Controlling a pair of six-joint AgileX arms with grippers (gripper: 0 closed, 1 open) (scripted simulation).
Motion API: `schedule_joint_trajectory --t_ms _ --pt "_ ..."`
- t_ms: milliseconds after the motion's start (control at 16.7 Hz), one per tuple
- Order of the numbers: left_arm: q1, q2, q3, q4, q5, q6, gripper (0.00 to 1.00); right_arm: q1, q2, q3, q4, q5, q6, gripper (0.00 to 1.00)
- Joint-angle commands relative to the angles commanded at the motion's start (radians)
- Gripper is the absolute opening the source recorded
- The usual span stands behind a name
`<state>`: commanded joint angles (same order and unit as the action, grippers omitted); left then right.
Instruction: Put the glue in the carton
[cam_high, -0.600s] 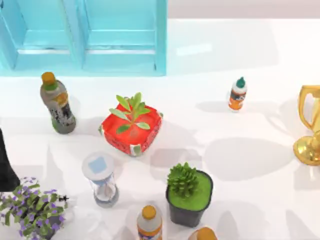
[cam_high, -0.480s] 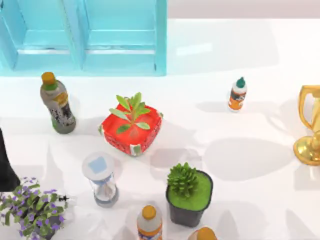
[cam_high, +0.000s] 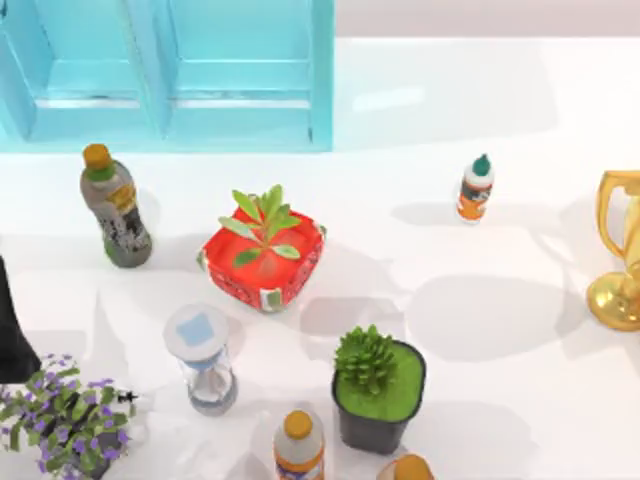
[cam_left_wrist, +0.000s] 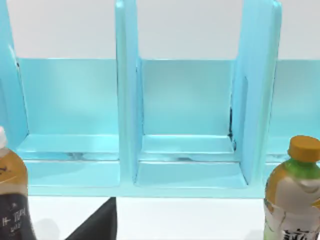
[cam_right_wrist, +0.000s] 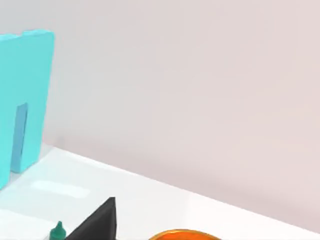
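carton (cam_high: 165, 70): blue, back left of bench (cam_high: 480, 340) | glue (cam_high: 476, 187): upright, right of centre, well apart from carton, untouched | left gripper (cam_left_wrist: 97, 225): dark part facing carton, opening cannot be told | right gripper (cam_right_wrist: 95, 222): dark part near glue cap, opening cannot be told

Rendered tabletop test scene as I see it from my station: a glossy white table (cam_high: 480, 330) before a plain pale wall (cam_right_wrist: 200, 75), set with unrelated props, namely a turquoise compartmented carton (cam_high: 170, 75), potted plants (cam_high: 378, 390), drink bottles (cam_high: 115, 207), and a gold trophy (cam_high: 620, 255).
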<state>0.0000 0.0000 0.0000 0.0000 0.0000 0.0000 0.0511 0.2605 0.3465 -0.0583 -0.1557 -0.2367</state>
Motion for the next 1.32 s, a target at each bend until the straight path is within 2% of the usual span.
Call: schedule_joint_trajectory --t_ms 300,840,1080,1320 --pt "0.000 0.000 0.000 0.000 0.000 0.000 1.00 0.024 0.442 0.413 -0.159 -0.154 -0.273 1.00" --pt "0.000 0.000 0.000 0.000 0.000 0.000 1.00 -0.008 1.463 1.146 -0.574 -0.407 -0.742 1.00" --pt "0.000 0.000 0.000 0.000 0.000 0.000 1.00 -0.034 1.814 1.385 -0.755 -0.518 -0.966 1.00" --pt "0.000 0.000 0.000 0.000 0.000 0.000 1.00 -0.064 2.030 1.522 -0.932 -0.620 -1.199 1.00"
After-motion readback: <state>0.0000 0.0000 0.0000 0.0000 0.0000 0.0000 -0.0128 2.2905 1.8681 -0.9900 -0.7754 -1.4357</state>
